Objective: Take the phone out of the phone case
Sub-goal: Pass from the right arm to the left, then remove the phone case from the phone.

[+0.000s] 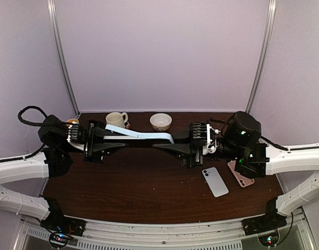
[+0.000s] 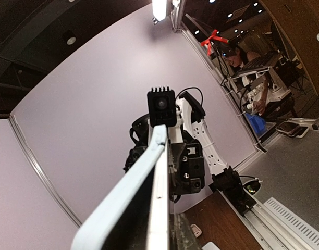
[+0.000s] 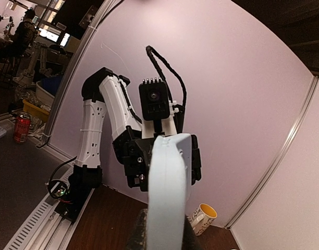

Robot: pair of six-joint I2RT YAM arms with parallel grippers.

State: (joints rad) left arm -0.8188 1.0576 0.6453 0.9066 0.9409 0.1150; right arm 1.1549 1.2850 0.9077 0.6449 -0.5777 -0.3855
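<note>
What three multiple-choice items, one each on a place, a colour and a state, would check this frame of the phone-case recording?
1. Where does the loose phone lie?
A. in the bowl
B. on the table, toward the right arm
C. beside the mug

2. What colour is the phone case between the grippers?
A. light blue
B. red
C. black

3. How is that phone case placed?
A. flat on the table
B. standing in the mug
C. held off the table

Key: 1 B, the phone lies flat on the brown tabletop near that arm. 2 A, all three views show it pale blue. 3 C, it spans the air between the left gripper and the right gripper.
</note>
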